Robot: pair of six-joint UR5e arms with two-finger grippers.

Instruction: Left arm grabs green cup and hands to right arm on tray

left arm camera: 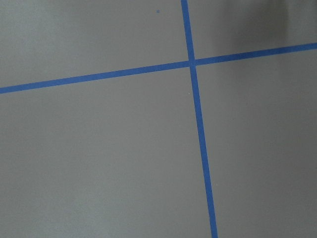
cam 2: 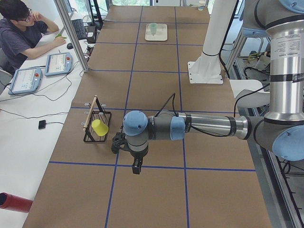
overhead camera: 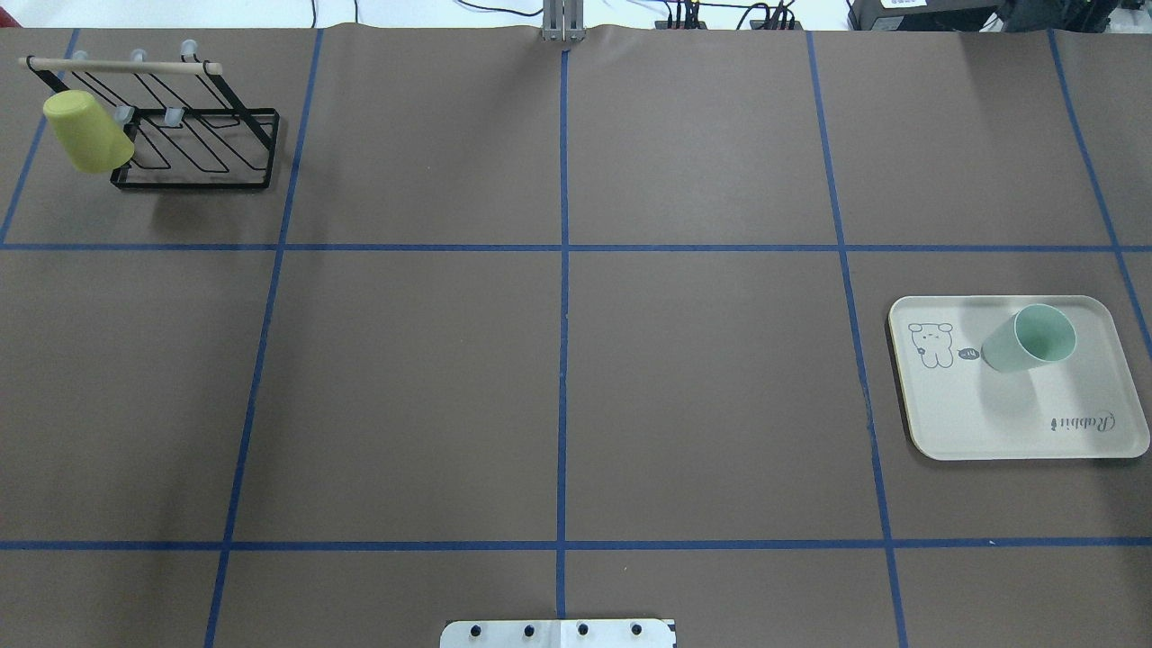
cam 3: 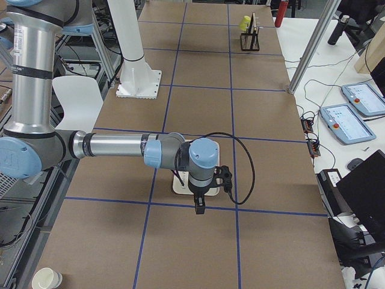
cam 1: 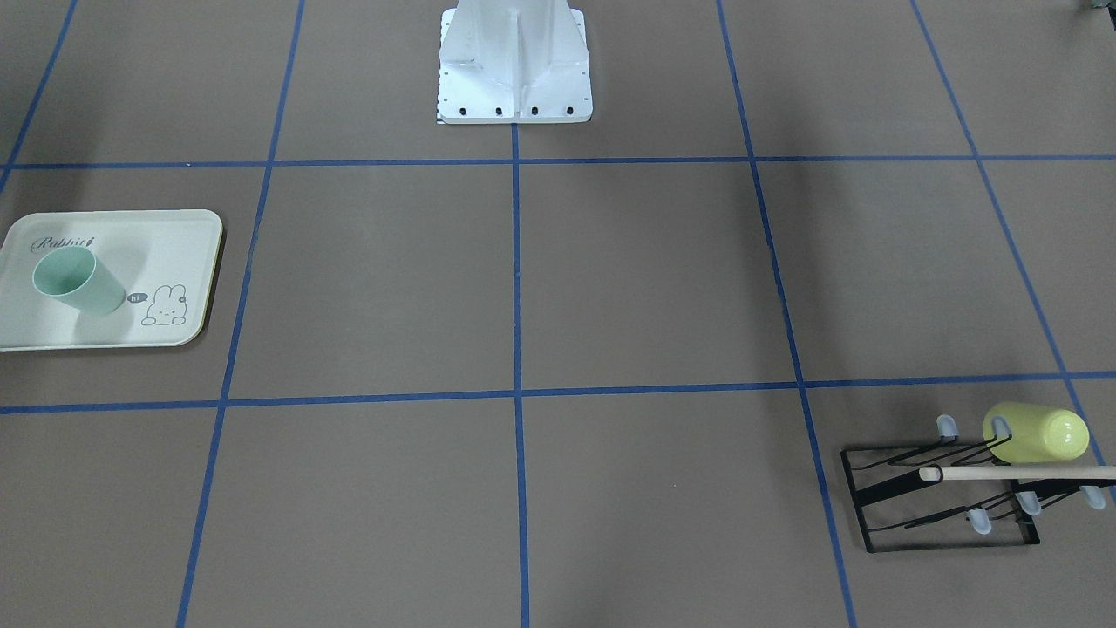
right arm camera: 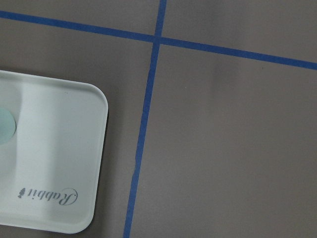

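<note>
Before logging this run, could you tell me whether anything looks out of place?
Nothing stands out: the green cup stands upright on the tray, and the yellow cup hangs on its rack.

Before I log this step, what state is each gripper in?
Black left gripper: cannot be told, side view only.
Black right gripper: cannot be told, side view only.

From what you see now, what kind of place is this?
Probably a robotics lab: the left arm and right arm over a tape-gridded table, with teach pendants beside it.

The tray (cam 1: 179, 244) reads "Rabbit" in script and "hi" beside its bunny drawing (cam 1: 166, 307).
</note>
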